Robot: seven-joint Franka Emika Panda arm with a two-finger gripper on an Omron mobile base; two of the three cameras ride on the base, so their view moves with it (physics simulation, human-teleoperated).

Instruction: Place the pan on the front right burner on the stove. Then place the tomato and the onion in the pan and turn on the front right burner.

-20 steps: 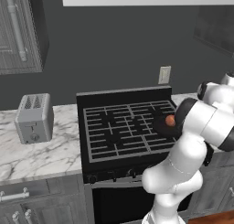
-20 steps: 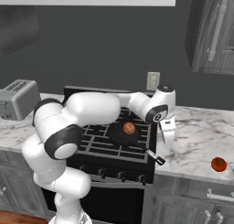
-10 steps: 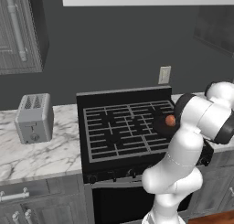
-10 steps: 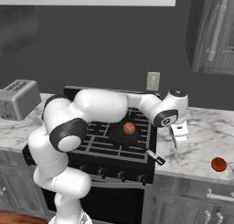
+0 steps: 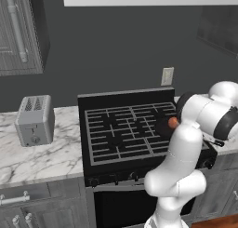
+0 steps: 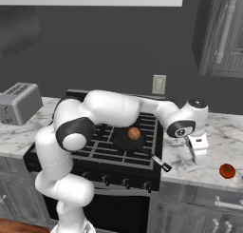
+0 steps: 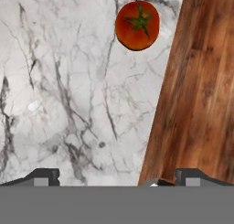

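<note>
The end effector (image 6: pixel 198 153) hung over the white marble worktop (image 6: pixel 213 132) to the right of the stove, pointing down, its two dark fingertips (image 7: pixel 43 175) spread wide and grasping nothing. In the hand view the small bright red-orange tomato with a green stem scar (image 7: pixel 137 25) lay on the marble ahead of the fingertips, well apart from them, close to the worktop's edge where brown wood floor (image 7: pixel 201 90) showed beyond. In the right base view that tomato (image 6: pixel 227 170) sat near the front edge of the worktop, to the right of the end effector and lower in the picture. To the end effector's left, the small round black frying pan (image 6: pixel 124 140) rested on the front right burner (image 6: pixel 142 149) of the black gas stove with grid grates (image 6: pixel 102 134), its thin handle reaching toward the stove's front right corner. The dull tan-orange onion (image 6: pixel 134 132) lay inside the pan. Farther left, a grey metal toaster (image 5: pixel 34 120) stood on the marble beyond the stove.
</note>
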